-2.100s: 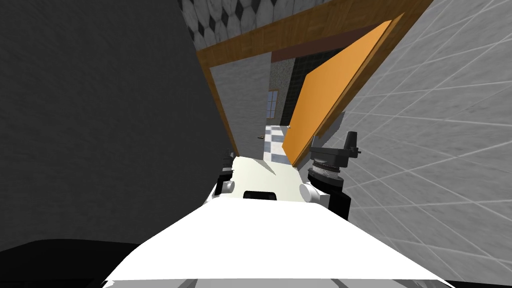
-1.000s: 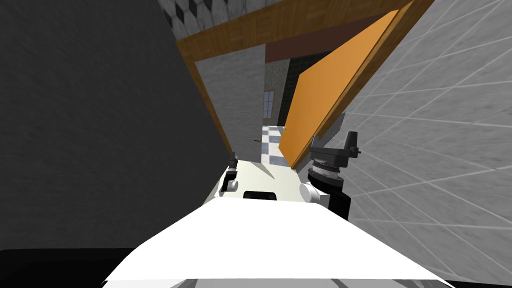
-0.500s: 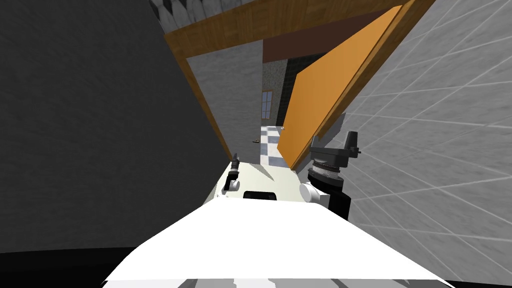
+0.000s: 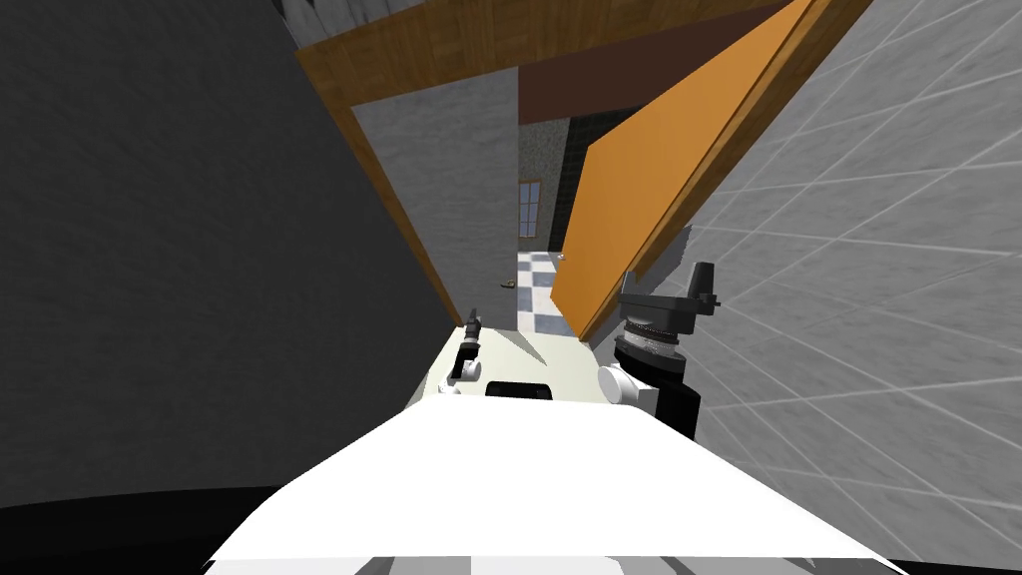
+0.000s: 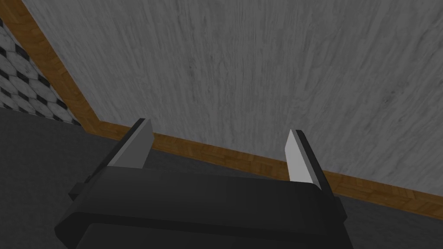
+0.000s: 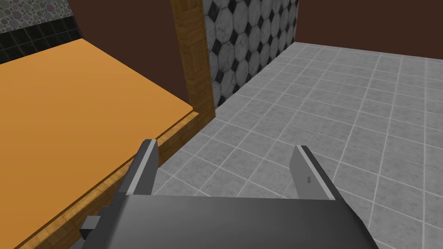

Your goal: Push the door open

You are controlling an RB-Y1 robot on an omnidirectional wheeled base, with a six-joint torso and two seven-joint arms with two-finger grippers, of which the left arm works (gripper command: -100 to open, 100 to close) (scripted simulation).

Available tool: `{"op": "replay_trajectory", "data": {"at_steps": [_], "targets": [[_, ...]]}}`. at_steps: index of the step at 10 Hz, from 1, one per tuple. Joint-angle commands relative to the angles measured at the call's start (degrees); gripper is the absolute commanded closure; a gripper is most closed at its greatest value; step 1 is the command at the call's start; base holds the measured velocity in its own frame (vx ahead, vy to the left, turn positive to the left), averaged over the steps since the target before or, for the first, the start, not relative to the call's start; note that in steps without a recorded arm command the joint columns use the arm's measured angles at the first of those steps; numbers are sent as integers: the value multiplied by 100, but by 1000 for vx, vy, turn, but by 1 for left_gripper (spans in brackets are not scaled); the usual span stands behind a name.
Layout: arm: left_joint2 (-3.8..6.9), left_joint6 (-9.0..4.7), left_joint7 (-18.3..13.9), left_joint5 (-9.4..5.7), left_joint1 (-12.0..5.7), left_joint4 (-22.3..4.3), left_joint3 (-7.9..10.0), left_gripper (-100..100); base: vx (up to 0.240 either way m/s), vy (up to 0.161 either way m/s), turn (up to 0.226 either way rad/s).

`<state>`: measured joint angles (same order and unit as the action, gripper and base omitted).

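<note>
The orange door (image 4: 639, 190) stands swung well inward, hinged on the right side of a wooden frame (image 4: 394, 215). Its small knob (image 4: 562, 257) shows at the free edge. My right gripper (image 6: 225, 169) is open and empty, close beside the door (image 6: 73, 116) where its edge meets the right jamb (image 6: 192, 56). The right arm (image 4: 659, 324) sits just below the door's lower corner. My left gripper (image 5: 216, 149) is open too, facing a grey panel with a strip of the wooden frame (image 5: 242, 158) across it. The left forearm (image 4: 467, 344) lies by the left jamb's foot.
A dark grey wall (image 4: 180, 260) closes in on the left and a grey tiled wall (image 4: 868, 260) on the right. Through the gap lie a checkered floor (image 4: 534, 294) and a far window (image 4: 527, 208). The passage between grey panel and door is narrow.
I have moved forward and turned a little, so the left jamb has slid left in the picture. My left forearm has come out beside the jamb. The door's gap looks slightly wider.
</note>
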<state>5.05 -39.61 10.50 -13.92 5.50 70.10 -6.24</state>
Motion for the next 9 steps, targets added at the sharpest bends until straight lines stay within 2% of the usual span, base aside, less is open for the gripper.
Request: {"op": "replay_trajectory", "data": {"at_steps": [1, 9], "targets": [[-20, -38, 12, -28, -78, -207, -33, -100, 99, 1, -43], [-123, -236, 33, -162, -524, -1265, -160, -100, 104, -11, -41]]}}
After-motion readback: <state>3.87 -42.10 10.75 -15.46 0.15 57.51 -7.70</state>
